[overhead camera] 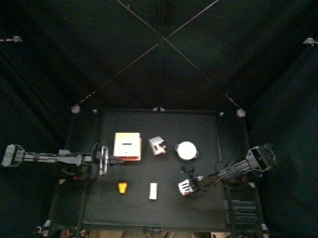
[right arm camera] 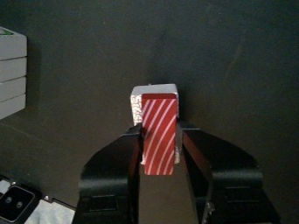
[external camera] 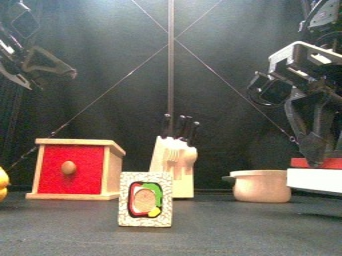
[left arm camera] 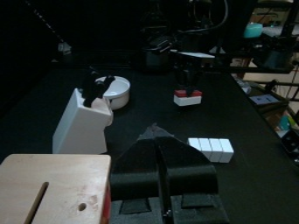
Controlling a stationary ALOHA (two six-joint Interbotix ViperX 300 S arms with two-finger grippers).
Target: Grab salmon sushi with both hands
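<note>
The salmon sushi is a red piece with white stripes on a white base. My right gripper is shut on its long sides, low at the table near the front right. The left wrist view shows the sushi far off under the right arm's jaws. The front view has it at the right edge. My left gripper is shut on nothing, hovering beside the box at the table's left, well away from the sushi.
A red-fronted drawer box with a wooden top stands left of centre, with a knife block and a round white pot beside it. At the front lie a white segmented roll and an orange lump.
</note>
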